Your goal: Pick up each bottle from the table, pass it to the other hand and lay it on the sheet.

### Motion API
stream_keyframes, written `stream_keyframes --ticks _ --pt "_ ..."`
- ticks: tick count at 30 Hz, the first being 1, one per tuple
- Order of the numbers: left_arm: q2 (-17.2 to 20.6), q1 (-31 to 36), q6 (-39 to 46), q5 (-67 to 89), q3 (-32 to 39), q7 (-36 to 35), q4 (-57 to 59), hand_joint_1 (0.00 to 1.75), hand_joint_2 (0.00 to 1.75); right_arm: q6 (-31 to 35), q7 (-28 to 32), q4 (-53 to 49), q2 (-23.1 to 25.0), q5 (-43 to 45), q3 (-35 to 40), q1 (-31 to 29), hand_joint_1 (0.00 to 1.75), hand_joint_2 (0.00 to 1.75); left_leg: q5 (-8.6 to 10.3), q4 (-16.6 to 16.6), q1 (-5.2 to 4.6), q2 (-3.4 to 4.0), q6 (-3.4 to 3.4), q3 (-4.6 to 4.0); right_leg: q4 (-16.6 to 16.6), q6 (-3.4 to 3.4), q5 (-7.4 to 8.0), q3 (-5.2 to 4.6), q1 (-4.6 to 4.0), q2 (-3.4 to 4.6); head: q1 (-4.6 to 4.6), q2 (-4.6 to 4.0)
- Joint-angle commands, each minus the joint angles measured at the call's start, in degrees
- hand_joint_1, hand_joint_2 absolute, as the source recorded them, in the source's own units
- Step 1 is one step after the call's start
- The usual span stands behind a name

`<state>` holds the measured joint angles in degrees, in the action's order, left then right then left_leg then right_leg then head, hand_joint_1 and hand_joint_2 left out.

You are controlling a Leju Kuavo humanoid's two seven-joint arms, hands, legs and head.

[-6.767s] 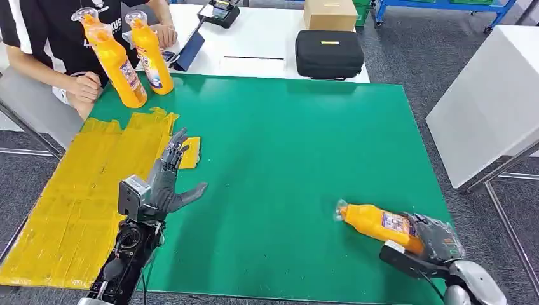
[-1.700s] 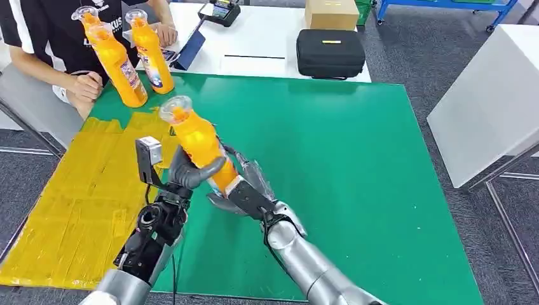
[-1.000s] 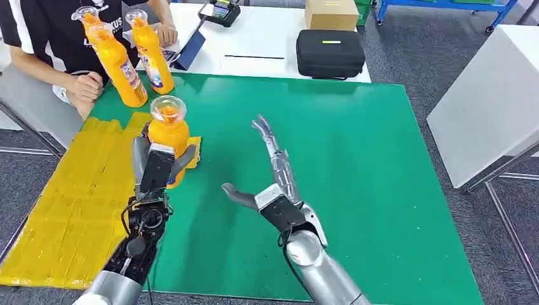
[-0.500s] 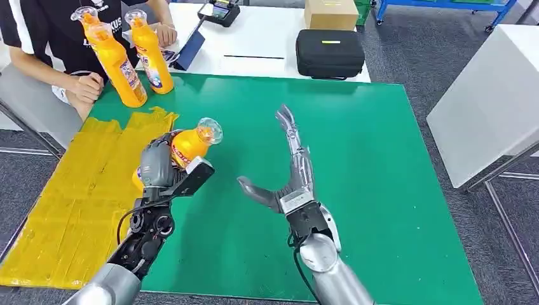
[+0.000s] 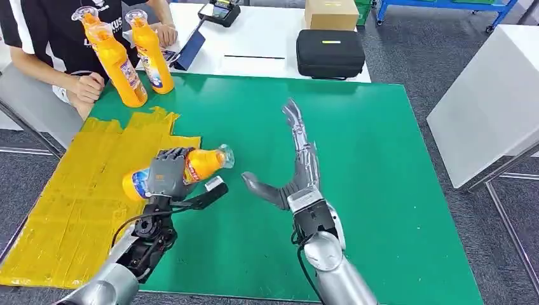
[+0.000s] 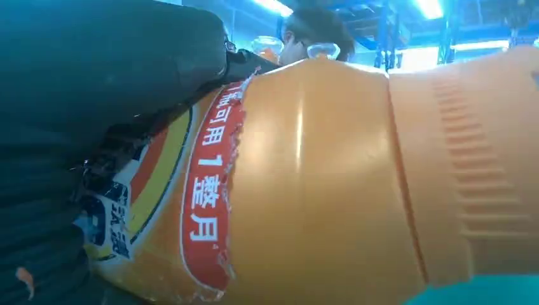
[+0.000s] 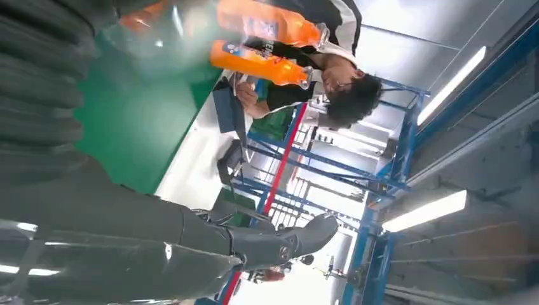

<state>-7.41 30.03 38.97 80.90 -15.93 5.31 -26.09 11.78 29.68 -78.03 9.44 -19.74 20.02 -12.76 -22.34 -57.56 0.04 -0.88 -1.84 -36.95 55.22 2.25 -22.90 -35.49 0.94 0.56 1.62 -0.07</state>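
Bottle (image 5: 191, 169), orange, clear cap: lying nearly level in the grip of the left hand (image 5: 168, 173), dark fingers wrapped round the labelled middle, cap end pointing toward the right hand, base end pointing away from it. Held above the right edge of the yellow sheet (image 5: 70, 210), where sheet meets green table (image 5: 368, 146); whether it touches the sheet cannot be told. Left wrist view: same bottle (image 6: 318, 184) close up, red-bordered label beside the dark fingers (image 6: 95, 70).

Right hand (image 5: 299, 171): holds nothing, fingers stretched out straight and pointing away from the robot, thumb spread toward the bottle; raised over the green table, just beside the bottle's cap, apart from it. Right wrist view: extended fingers (image 7: 273, 244) against the room's ceiling.

Three further orange bottles (image 5: 117, 57) (image 5: 151, 54): upright, side by side at the table's far corner, well beyond the left hand.

Person (image 5: 57, 38) in dark shirt: seated past that corner, fist resting near the sheet's far end.

Black case (image 5: 329, 53) and cardboard box (image 5: 330, 14): on the white table beyond the right hand.
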Motion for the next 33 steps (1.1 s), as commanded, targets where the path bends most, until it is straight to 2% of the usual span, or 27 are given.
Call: stream_keyframes --ticks 1,7,10,11,12,13,15,17,21,23,24,30,31,32,33 --pt "4.98 3.17 -1.67 9.1 -11.24 -8.4 8.7 1.75 1.75 -1.96 -0.37 2.71 0.33 -0.13 -1.04 -2.62 0.0 1.75 -0.19 -0.01 0.01 0.2 0.11 0.37 0.02 -0.12 -0.14 0.31 -0.03 0.1 0.0 0.0" --pt "7.7 3.31 -1.99 9.1 -23.26 -12.79 10.9 1.75 1.75 -2.75 -0.08 4.13 0.39 -0.27 -1.45 -2.59 0.0 1.75 -0.24 0.01 0.03 0.2 0.13 0.49 0.0 -0.14 -0.19 0.44 -0.05 0.08 0.0 0.0" --pt "8.69 3.29 -1.88 9.1 -25.69 -13.89 11.55 1.75 1.75 -3.06 0.09 5.03 0.29 -0.24 -1.28 -2.79 0.0 1.75 -0.21 0.01 0.03 0.22 0.13 0.43 -0.01 -0.13 -0.15 0.37 -0.05 0.11 0.0 0.0" --pt "8.91 2.99 -1.56 8.78 -25.34 -13.31 11.59 1.75 1.75 -3.15 0.21 5.26 0.26 -0.2 -1.19 -2.66 0.0 1.75 -0.28 -0.01 0.04 0.24 0.15 0.56 0.01 -0.16 -0.21 0.49 -0.06 0.11 0.0 0.0" --pt "9.11 2.8 -1.31 8.28 -24.75 -11.91 11.72 1.75 1.75 -3.25 0.41 5.59 0.19 -0.13 -1.12 -2.65 0.0 1.75 -0.13 0.02 0.03 0.17 0.09 0.28 -0.02 -0.1 -0.08 0.24 -0.04 0.09 0.0 0.0" --pt "9.11 2.8 -1.31 8.28 -24.75 -11.91 11.72 1.75 1.75 -3.25 0.41 5.59 0.19 -0.13 -1.12 -2.65 0.0 1.75 -0.24 0.03 0.02 0.23 0.14 0.53 -0.01 -0.15 -0.18 0.47 -0.04 0.11 -0.02 0.0" --pt "9.11 2.8 -1.31 8.28 -24.75 -11.91 11.72 1.75 1.75 -3.25 0.41 5.59 0.19 -0.13 -1.12 -2.65 0.0 1.75 -0.1 0.05 0.02 0.18 0.08 0.25 -0.05 -0.08 -0.05 0.22 -0.03 0.12 0.0 0.0" --pt "9.11 2.8 -1.31 8.28 -24.75 -11.91 11.72 1.75 1.75 -3.25 0.41 5.59 0.19 -0.13 -1.12 -2.65 0.0 1.75 -0.23 0.03 0.02 0.29 0.14 0.51 -0.01 -0.15 -0.15 0.44 -0.05 0.17 0.0 0.0" --pt "9.11 2.8 -1.31 8.28 -24.75 -11.91 11.72 1.75 1.75 -3.25 0.41 5.59 0.19 -0.13 -1.12 -2.65 0.0 1.75 -0.13 0.04 0.03 0.2 0.1 0.36 -0.04 -0.1 -0.07 0.33 -0.04 0.13 0.0 0.0" --pt "9.25 2.73 -1.55 8.44 -24.69 -11.55 11.92 1.75 1.75 -3.28 0.47 5.72 0.2 -0.12 -1.03 -2.61 0.0 1.75 -0.27 0.02 0.02 0.3 0.16 0.65 0.0 -0.18 -0.2 0.58 -0.05 0.16 0.0 0.0" --pt "9.43 2.79 -2.45 9.1 -25.01 -11.63 12.22 1.75 1.75 -3.32 0.48 5.89 0.18 -0.12 -0.93 -2.68 0.0 1.75 -0.15 0.05 0.02 0.21 0.1 0.42 -0.04 -0.11 -0.09 0.38 -0.04 0.13 0.0 0.0" --pt "10.17 2.29 -1.18 9.1 -22.7 -12.54 12.64 1.75 1.75 -3.45 0.49 5.55 0.26 -0.11 -0.66 -2.31 0.0 1.75 -0.11 0.06 0.01 0.22 0.09 0.42 -0.04 -0.09 -0.06 0.38 -0.02 0.15 0.0 0.0" --pt "10.12 2.3 -1.04 9.1 -22.1 -13.31 12.75 1.54 1.75 -3.41 0.42 5.35 0.3 -0.16 -0.7 -2.17 0.0 1.75 -0.18 0.05 0.03 0.3 0.12 0.54 -0.04 -0.13 -0.1 0.48 -0.05 0.2 0.0 0.0" --pt "10.06 2.25 -1.07 8.92 -21.11 -14.16 12.77 0.86 1.75 -3.35 0.35 5.2 0.32 -0.23 -0.72 -2.05 0.0 1.75 -0.27 0.05 0.02 0.36 0.16 0.72 -0.02 -0.17 -0.18 0.64 -0.05 0.22 0.0 0.0" --pt "10.02 2.27 -2.75 8.94 -20.2 -15.65 12.92 0.0 1.75 -3.26 0.24 4.95 0.39 -0.34 -0.73 -1.88 0.0 1.75 -0.17 0.06 0.03 0.29 0.13 0.56 -0.04 -0.13 -0.09 0.5 -0.04 0.19 0.0 0.0"
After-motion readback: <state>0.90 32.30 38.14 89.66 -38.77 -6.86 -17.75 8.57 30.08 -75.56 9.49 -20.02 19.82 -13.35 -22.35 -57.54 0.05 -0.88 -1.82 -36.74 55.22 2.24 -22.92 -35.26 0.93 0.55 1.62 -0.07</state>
